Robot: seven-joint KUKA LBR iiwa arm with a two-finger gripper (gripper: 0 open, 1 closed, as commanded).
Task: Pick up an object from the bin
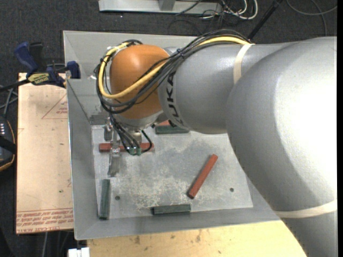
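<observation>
Grey metal bin (80, 159), left half: a short red stick (146, 148) lies flat, its long axis left to right, directly beneath the end effector (119, 150). Whether that is open or closed cannot be told. Another red stick (202, 175) lies well apart.

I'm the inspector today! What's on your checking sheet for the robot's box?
Surface: grey metal bin, floor scuffed and speckled pale.
Job's things: short red stick lying flat at the bin's left, right under the gripper.
Clutter: slanted red stick mid-bin; left dark stick by the left wall; bottom dark stick along the near edge; upper dark stick partly under the arm.
Grippers: gripper low over the short red stick.
Cables: black and yellow cables loop round the orange cover.
Surroundings: dark floor with loose wires at the top.
</observation>
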